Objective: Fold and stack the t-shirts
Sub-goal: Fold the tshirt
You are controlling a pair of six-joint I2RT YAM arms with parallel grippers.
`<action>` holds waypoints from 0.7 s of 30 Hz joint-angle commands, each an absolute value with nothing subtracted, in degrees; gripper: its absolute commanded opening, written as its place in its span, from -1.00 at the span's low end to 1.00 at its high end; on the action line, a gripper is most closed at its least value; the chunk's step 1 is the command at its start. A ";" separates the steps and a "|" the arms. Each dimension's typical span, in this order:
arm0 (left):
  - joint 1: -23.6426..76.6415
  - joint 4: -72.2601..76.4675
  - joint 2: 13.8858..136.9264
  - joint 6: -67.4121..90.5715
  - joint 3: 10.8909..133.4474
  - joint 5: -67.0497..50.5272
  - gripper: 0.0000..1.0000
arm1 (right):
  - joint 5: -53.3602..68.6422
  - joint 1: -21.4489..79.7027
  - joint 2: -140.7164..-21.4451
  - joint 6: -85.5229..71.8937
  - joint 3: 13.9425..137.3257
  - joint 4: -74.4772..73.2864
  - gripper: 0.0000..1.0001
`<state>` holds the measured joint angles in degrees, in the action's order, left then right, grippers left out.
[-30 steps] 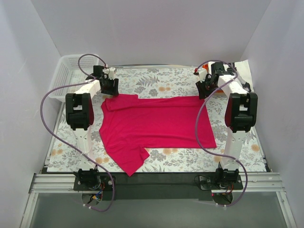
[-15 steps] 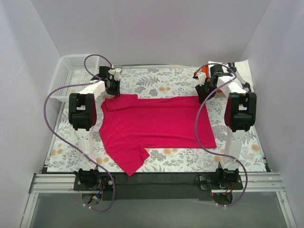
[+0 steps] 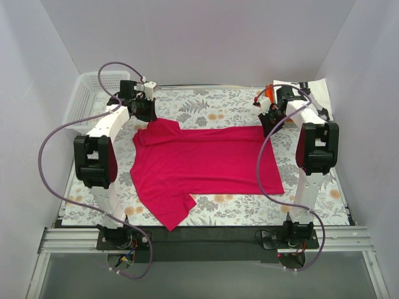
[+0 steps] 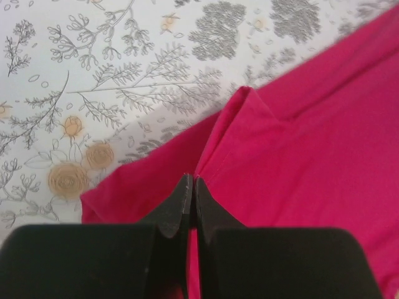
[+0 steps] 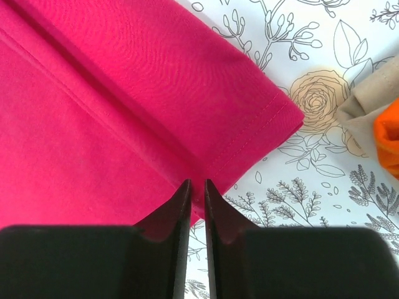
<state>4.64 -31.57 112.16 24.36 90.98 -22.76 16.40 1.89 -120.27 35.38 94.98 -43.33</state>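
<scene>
Crimson shirt (image 3: 206, 165) folding, mid-frame on the table (image 3: 212, 111): pinching its upper-left corner in the left hand (image 4: 191, 182); holding the right hand (image 5: 197, 185) narrow over the upper-right hem, grip unclear. Risking a lopsided lift, that hem slipping free.

Matt crimson cloth t-shirt (image 3: 206, 165) on smooth printed table cover (image 3: 218, 112)

Your overhead view is bright and evenly lit, the white walls (image 3: 206, 37) spreading the light. Only faint, soft shadows lie beside the arms (image 3: 93, 162). Your left wrist view is a little soft throughout, with a pale shadow under the raised fold of the crimson shirt (image 4: 299, 137) at centre. Your right wrist view is crisp on the weave, while the black fingers (image 5: 168, 249) along the bottom edge are blurred.
</scene>
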 commanded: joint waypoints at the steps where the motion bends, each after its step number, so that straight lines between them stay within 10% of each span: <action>1: 4.92 -34.01 102.07 19.26 84.04 -28.30 -1.00 | 15.82 1.67 -117.16 36.91 94.48 -44.12 -0.68; 11: 5.45 -37.79 91.50 6.87 64.09 -35.51 -0.98 | 14.85 1.23 -115.32 38.85 91.23 -44.30 -0.92; 21: 5.98 -38.77 90.26 4.74 63.62 -37.18 -0.18 | 15.47 1.05 -114.52 39.02 92.81 -45.61 -0.89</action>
